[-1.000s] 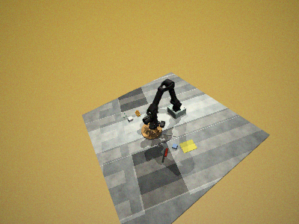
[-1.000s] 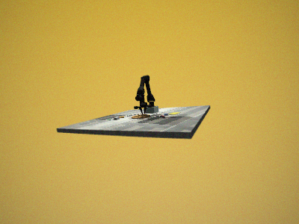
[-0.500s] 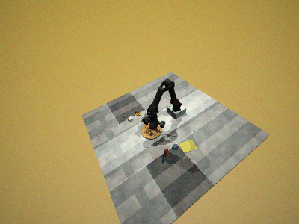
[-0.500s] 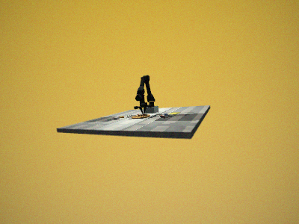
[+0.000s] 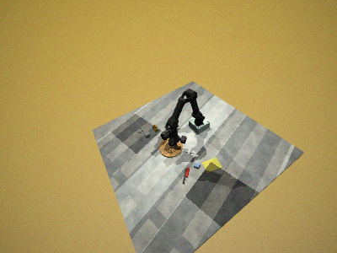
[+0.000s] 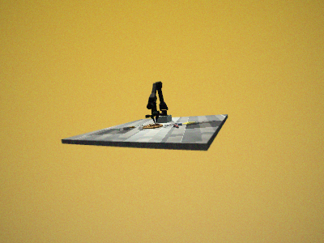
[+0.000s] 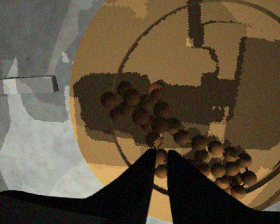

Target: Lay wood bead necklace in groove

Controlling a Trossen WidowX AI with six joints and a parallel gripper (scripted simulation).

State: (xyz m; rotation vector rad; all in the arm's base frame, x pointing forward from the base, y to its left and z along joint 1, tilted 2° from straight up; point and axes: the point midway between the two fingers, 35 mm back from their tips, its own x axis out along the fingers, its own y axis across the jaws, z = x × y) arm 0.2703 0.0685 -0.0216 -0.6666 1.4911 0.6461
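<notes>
The round wooden bead board lies below the arm. Its thin dark ring groove shows in the wrist view. The necklace of round brown beads lies bunched on the board in two clumps joined by a short run, one at the groove's left side and one at its lower right. Beads lie inside, across and near the groove line. My gripper is low over the board, nearly closed on the necklace's beads near the lower left of the groove. The fingers hide part of the groove and the strand.
A yellow square, a small blue piece and a red-and-dark tool lie beyond the board. An orange object lies on its other side. The arm's base stands on a grey box. A grey bar lies left in the wrist view.
</notes>
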